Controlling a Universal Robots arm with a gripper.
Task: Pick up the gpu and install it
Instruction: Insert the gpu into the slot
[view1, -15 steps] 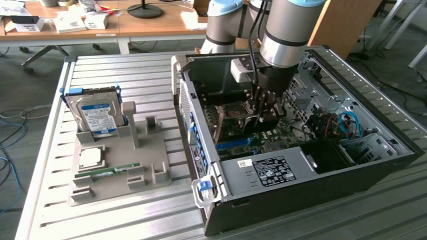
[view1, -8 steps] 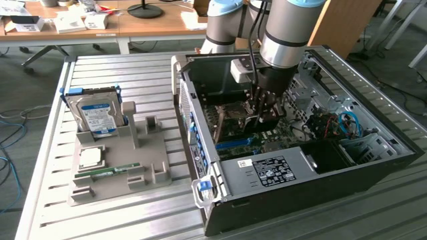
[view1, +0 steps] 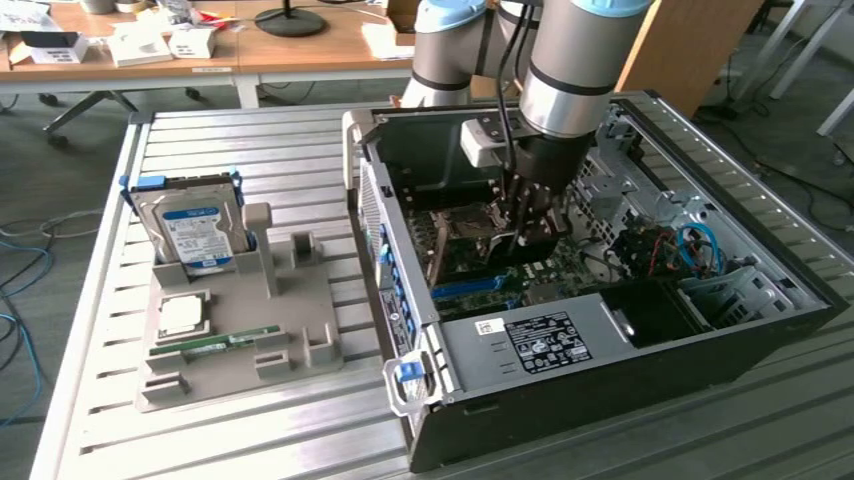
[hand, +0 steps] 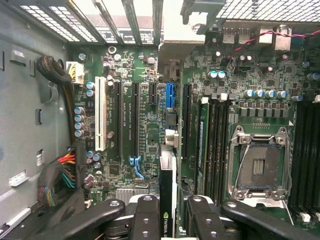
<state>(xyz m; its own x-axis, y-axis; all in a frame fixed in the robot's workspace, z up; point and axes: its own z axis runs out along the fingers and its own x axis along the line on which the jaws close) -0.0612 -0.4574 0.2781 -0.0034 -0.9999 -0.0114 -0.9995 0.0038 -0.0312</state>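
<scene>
While the gripper (view1: 525, 245) hangs inside the computer case (view1: 601, 400) above the motherboard (hand: 127, 150), its fingers (hand: 146, 220) are closed narrowly on the gpu (hand: 167, 175). The card stands edge-on between them, over the motherboard's long expansion slots (hand: 119, 120).

Computer case (view1: 601, 400) lies open on slatted table (view1: 267, 440), holder tray (view1: 307, 300) beside it at the exterior view's left carrying hard drive (view1: 194, 230) upright behind CPU (view1: 183, 315) and memory stick (view1: 214, 345); gpu (hand: 167, 185) stands edge-on over motherboard (hand: 150, 140) inside case.
</scene>
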